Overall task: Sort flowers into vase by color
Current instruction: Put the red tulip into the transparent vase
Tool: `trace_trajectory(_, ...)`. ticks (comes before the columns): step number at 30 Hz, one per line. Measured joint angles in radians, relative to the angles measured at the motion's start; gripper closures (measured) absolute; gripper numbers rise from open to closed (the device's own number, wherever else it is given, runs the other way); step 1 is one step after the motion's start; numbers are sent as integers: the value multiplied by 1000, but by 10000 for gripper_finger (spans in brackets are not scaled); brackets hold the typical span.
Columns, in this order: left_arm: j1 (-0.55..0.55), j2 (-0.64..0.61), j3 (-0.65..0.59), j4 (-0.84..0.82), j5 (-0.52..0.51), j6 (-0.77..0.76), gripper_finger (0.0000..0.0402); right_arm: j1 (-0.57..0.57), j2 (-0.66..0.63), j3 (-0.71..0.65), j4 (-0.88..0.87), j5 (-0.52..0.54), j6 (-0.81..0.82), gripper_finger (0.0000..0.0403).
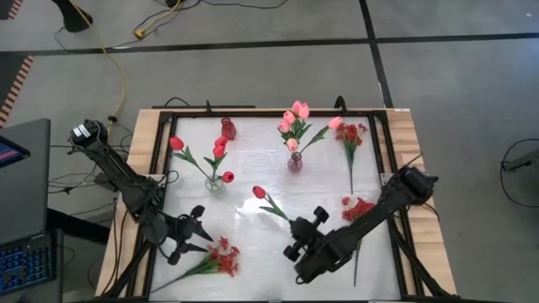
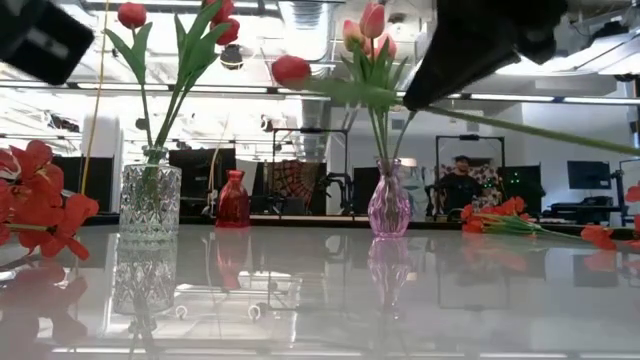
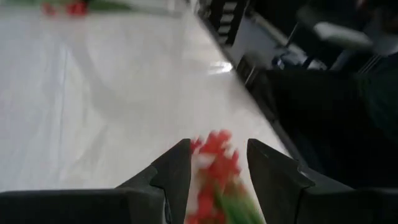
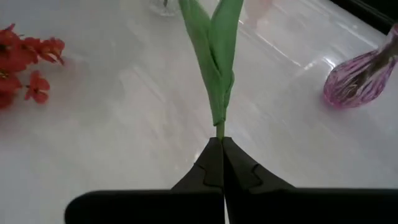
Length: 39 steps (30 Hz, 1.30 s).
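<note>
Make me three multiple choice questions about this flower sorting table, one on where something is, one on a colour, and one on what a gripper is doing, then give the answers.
1. Where is the small red vase?
A. At the table's far edge, between the clear vase and the pink vase
B. Beside the right arm's base
C. Lying on the floor

2. What colour are the tulips in the pink vase?
A. Yellow
B. Pink
C. White

3. What is the right gripper doing?
A. Hanging open over a bare spot
B. Shut on the stem of a red tulip
C. Holding the clear vase

Answers: 1 A, the high view shows it at the far edge between the two vases. 2 B, the blooms above that vase are pink. 3 B, the right wrist view shows the fingers pinched on the green stem.
</note>
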Motion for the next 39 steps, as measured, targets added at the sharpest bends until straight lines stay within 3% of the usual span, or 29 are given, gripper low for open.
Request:
trace_trajectory(5, 3, 58, 0, 202, -29, 78, 258, 2, -146, -235, 400, 80, -136, 386)
trace_trajectory(9, 24, 167, 0, 409, -45, 107, 258, -2, -219, -401, 796, 77, -335, 386)
trace_trajectory(15, 67, 374, 1, 709, -51, 116, 258, -9, -258, -508, 1208, 25, -608, 386)
trace_trajectory(20, 90, 484, 1, 861, -45, 138, 258, -30, -257, -511, 1306, -55, -738, 384)
trace_trajectory(27, 161, 479, 10, 861, -45, 154, 258, -65, -267, -511, 1399, -120, -915, 384)
trace_trajectory(32, 227, 459, 10, 859, 1, 187, 258, -102, -306, -528, 1395, -190, -934, 384)
trace_trajectory(39, 299, 458, 10, 889, 27, 250, 259, -122, -411, -599, 1412, -199, -972, 384)
